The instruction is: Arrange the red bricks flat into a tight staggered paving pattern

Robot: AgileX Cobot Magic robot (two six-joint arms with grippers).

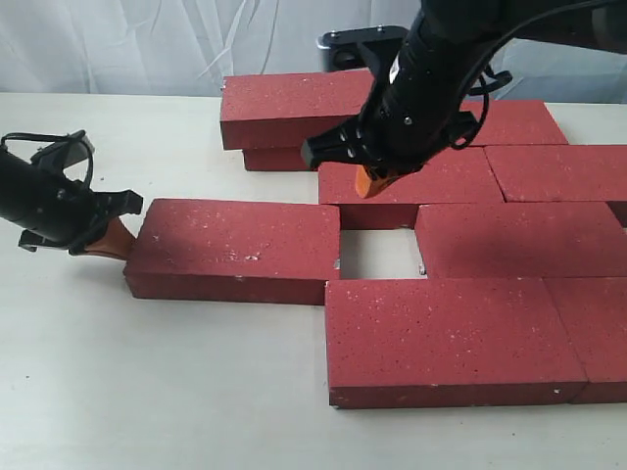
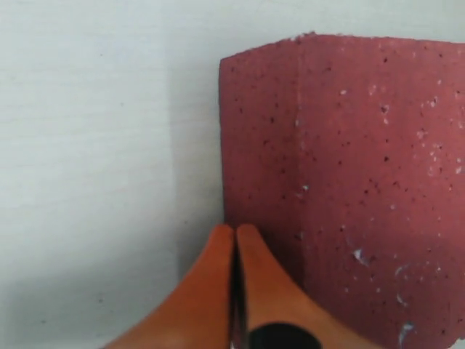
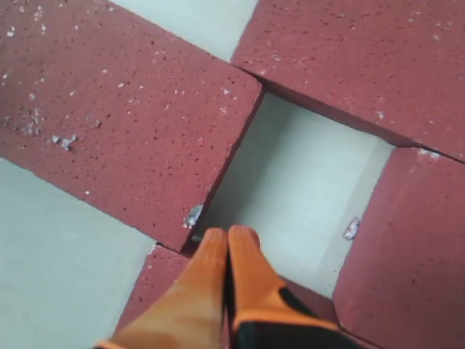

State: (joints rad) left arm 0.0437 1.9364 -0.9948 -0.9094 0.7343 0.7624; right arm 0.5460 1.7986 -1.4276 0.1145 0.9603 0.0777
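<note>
The red bricks (image 1: 235,235) are shown rough and matt, pitted with tiny dark pores and flecked with white specks, while the table (image 1: 147,392) beneath is seen as pale, matt and faintly grained. Smooth orange material with a dull sheen is seen on the left gripper (image 2: 234,236) and right gripper (image 3: 228,236), and white cloth (image 1: 118,44) in soft folds is hung across the top of the frame.

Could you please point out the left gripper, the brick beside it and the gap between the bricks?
left gripper (image 2: 235,233), left wrist view, closed fingertips
brick (image 1: 240,237), exterior view, top face
gap (image 1: 377,253), exterior view, its middle
</note>
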